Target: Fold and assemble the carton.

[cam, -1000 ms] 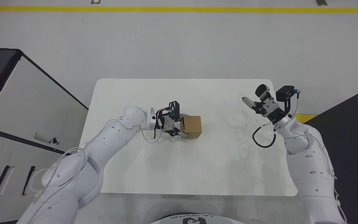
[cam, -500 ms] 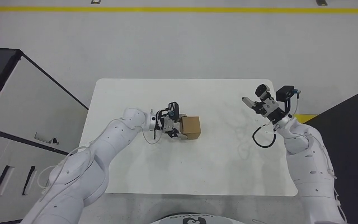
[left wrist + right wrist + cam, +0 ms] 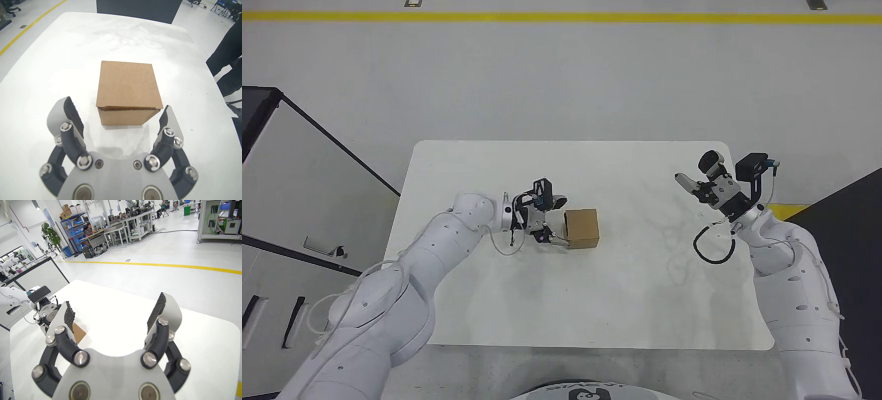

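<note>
A small brown carton [image 3: 582, 228] stands closed on the white table [image 3: 642, 300], near its middle. In the left wrist view the carton [image 3: 127, 92] shows its flat top and a tucked front flap. My left gripper [image 3: 118, 111] is open just short of the carton, its fingertips apart from the box; from above this gripper [image 3: 554, 222] sits on the carton's left side. My right gripper [image 3: 694, 187] is open and holds nothing, raised over the table's right part. In the right wrist view the right gripper's left finger partly hides the far-off carton [image 3: 79, 332] and the left arm.
A dark-framed cabinet [image 3: 282, 170] stands off the table's left edge. A yellow floor line [image 3: 562, 16] runs beyond the far edge. A dark panel [image 3: 136, 8] stands behind the table in the left wrist view.
My left gripper has backed off to the left, away from the carton it was touching. The carton stays in place. The right arm has not moved.
</note>
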